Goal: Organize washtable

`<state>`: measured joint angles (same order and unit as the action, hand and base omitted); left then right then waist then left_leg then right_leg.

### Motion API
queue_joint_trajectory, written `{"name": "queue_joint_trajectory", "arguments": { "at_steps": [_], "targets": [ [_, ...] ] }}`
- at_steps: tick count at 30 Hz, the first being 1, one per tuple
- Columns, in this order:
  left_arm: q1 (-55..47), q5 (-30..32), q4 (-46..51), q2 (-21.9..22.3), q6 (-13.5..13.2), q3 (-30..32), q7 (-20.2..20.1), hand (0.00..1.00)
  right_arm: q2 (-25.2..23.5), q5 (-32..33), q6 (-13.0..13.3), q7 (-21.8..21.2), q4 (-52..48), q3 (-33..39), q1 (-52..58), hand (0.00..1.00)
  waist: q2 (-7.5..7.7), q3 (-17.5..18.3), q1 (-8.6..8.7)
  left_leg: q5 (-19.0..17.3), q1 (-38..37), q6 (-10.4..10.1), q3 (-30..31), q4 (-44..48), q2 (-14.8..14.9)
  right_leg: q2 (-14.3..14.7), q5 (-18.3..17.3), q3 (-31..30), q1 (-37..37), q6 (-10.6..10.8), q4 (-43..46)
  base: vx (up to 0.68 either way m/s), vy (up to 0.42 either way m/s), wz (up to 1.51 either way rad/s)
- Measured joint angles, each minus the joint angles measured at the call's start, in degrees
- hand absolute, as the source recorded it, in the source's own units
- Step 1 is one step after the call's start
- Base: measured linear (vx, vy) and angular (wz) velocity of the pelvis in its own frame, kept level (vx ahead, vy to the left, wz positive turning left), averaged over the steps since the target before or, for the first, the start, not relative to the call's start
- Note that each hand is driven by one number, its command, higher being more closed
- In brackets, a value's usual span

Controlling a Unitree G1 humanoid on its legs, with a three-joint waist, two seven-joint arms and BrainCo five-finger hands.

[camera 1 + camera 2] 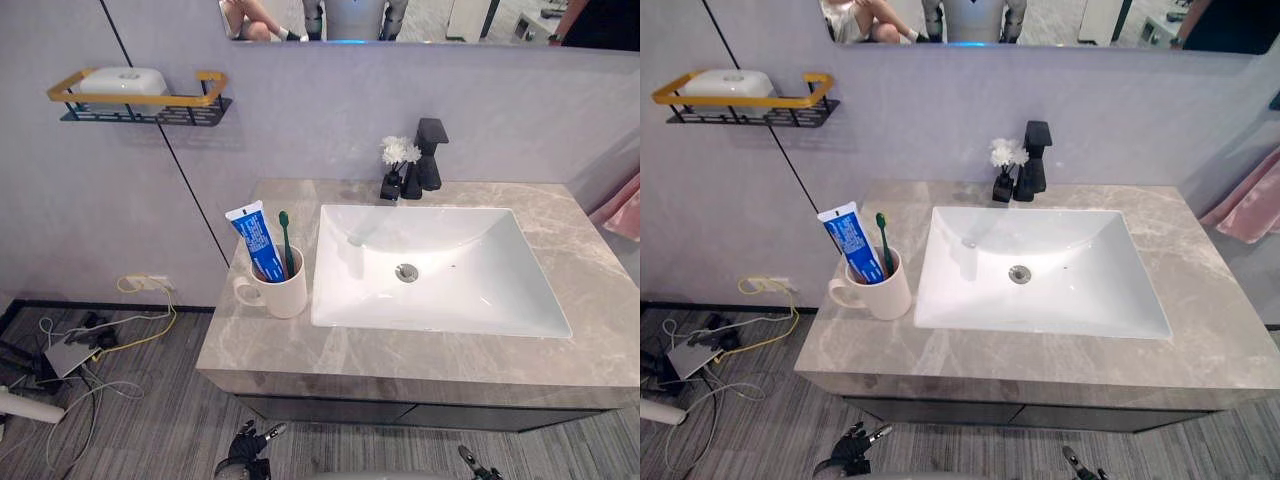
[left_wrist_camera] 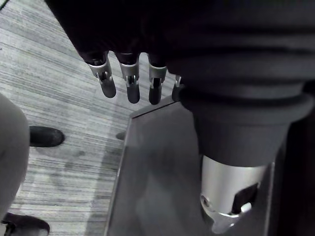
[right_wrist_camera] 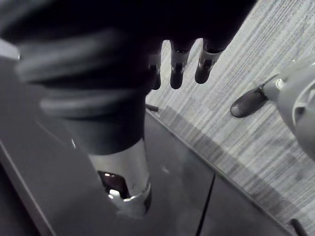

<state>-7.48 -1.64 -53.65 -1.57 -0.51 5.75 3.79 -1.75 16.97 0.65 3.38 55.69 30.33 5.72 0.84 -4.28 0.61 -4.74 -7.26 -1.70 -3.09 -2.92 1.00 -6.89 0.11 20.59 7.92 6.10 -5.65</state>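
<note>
While upright in the cup [image 1: 287, 296], toothbrush [image 1: 286, 243] beside toothpaste [image 1: 252, 232]

Head pair above, wrist pair below.
Both eyes look down on one counter [image 1: 560, 330] and sink [image 1: 440, 260]; wrist cameras face the floor [image 2: 49, 73], very close behind the left hand [image 2: 132, 86] and right hand [image 3: 177, 69].

Soft light falls from overhead; glare sheens the white basin [image 1: 372, 236], and the cup [image 1: 284, 293] casts a faint shadow across the counter [image 1: 262, 345].
</note>
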Motion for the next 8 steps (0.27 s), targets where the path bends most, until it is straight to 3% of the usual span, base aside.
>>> {"name": "queue_joint_trajectory", "arguments": {
  "at_steps": [8],
  "targets": [
    [1.2,0.2,-0.7,-1.42,0.0,-1.83,0.3,0.0,0.3,-4.24,0.0,-0.58,3.76,-6.82,-3.68,0.0,0.66,-1.26,-1.01,0.09,0.56,0.14,2.56,1.32,-1.23,-1.19,0.01,3.04,1.45,-0.01,0.0,-0.01,0.004,0.18]
  ]
}}
